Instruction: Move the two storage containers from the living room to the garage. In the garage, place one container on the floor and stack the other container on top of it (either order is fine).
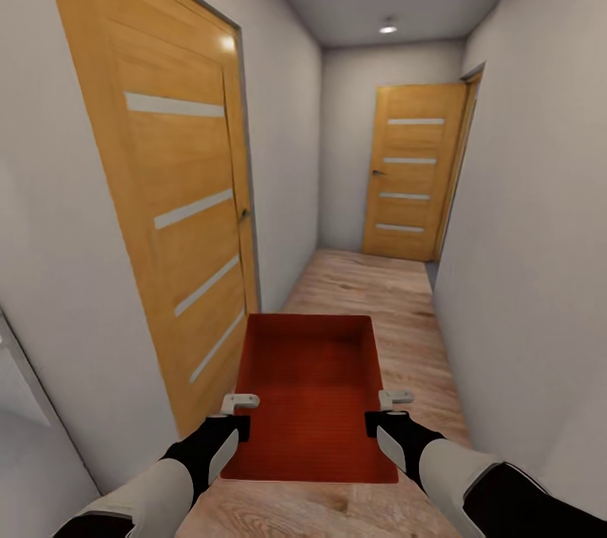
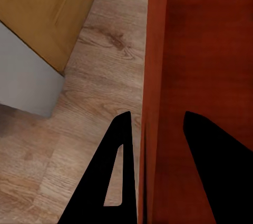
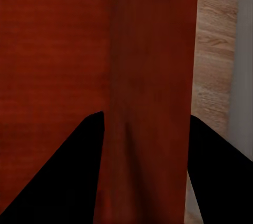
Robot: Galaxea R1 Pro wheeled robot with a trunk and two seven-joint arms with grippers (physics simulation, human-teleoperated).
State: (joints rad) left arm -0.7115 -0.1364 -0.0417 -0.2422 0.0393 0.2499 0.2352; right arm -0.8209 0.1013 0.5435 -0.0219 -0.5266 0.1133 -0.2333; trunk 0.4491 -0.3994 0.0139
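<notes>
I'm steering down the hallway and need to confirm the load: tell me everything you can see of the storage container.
The storage container is an orange-red rectangular bin, plastic-looking, with plain tapered walls and no lid; its inside is empty. It is held level, open side up, above the wood plank floor, long axis pointing down the corridor. The left gripper clamps its left wall, the right gripper its right wall, each with one finger inside and one outside.

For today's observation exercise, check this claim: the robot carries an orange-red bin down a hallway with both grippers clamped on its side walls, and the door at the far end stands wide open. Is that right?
Yes, that is right. The far door stands wide open, as the head view shows. The rest holds too: the left gripper and right gripper each clamp a side wall of the orange-red bin over the hallway's wood floor.
</notes>
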